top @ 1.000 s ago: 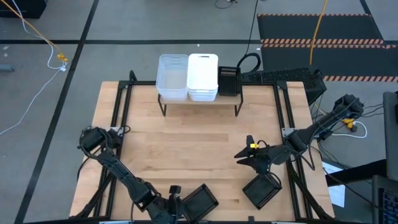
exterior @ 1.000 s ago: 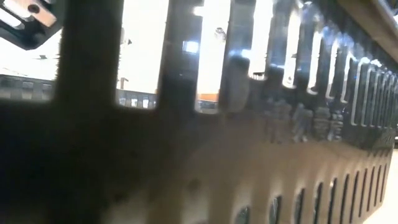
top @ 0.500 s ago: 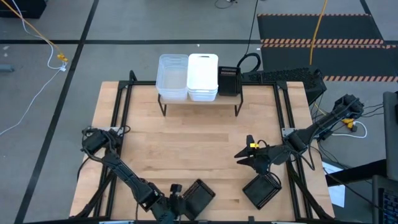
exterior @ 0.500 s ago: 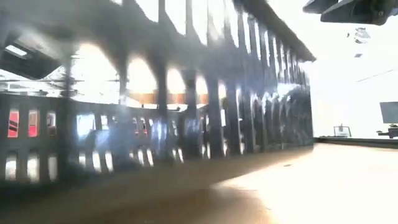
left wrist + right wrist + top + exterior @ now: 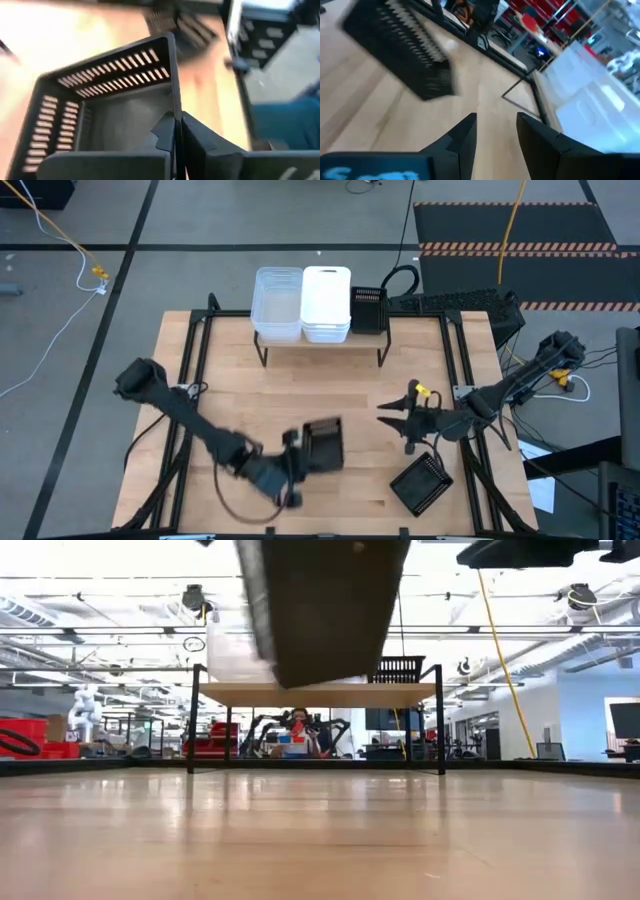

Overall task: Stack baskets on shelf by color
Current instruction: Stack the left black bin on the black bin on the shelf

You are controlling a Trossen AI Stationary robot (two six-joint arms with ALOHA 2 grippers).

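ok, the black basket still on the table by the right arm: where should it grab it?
On a long wall's rim, from above. The black basket sits open side up and skewed to the table edges, so the wrist must turn to match. The right gripper, open, hovers just beyond it. The left gripper carries another.
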